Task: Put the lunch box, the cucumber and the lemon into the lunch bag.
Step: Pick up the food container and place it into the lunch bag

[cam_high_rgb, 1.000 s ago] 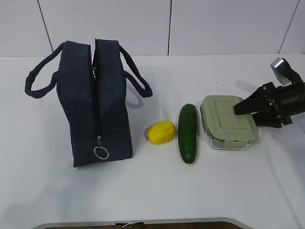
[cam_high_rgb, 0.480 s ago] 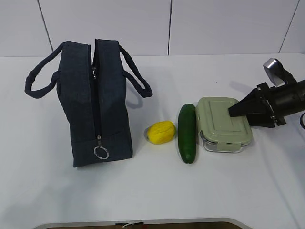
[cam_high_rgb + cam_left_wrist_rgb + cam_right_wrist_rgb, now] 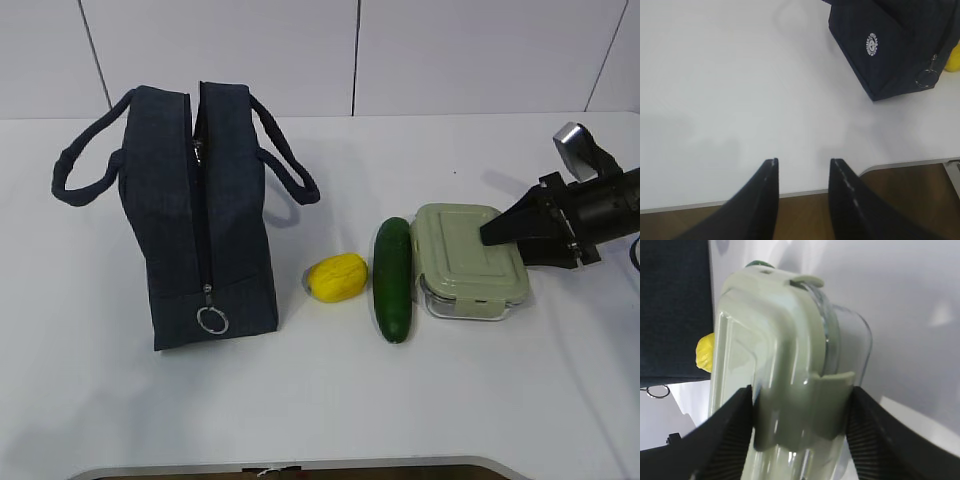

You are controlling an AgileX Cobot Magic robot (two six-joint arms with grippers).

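Observation:
The lunch box [image 3: 455,255], clear with a sage-green lid, lies on the white table right of the cucumber [image 3: 393,280], touching or nearly touching it. The yellow lemon [image 3: 337,277] lies left of the cucumber. The navy lunch bag [image 3: 200,220] stands at the left with its ring pull [image 3: 211,319] low on the near end. My right gripper [image 3: 490,232] is shut on the lunch box's right end; in the right wrist view its jaws [image 3: 800,392] press both sides of the box [image 3: 780,335] at the clip. My left gripper [image 3: 802,161] is open and empty, out of the exterior view.
In the left wrist view the bag's corner with its white logo [image 3: 871,44] is at the upper right, and the table's front edge [image 3: 790,194] runs just under the fingertips. The lemon [image 3: 704,355] and the bag [image 3: 670,310] show behind the box in the right wrist view.
The right gripper moved left with the lunch box, bringing it up against the cucumber one second to half a second ago. Since then nothing has visibly moved.

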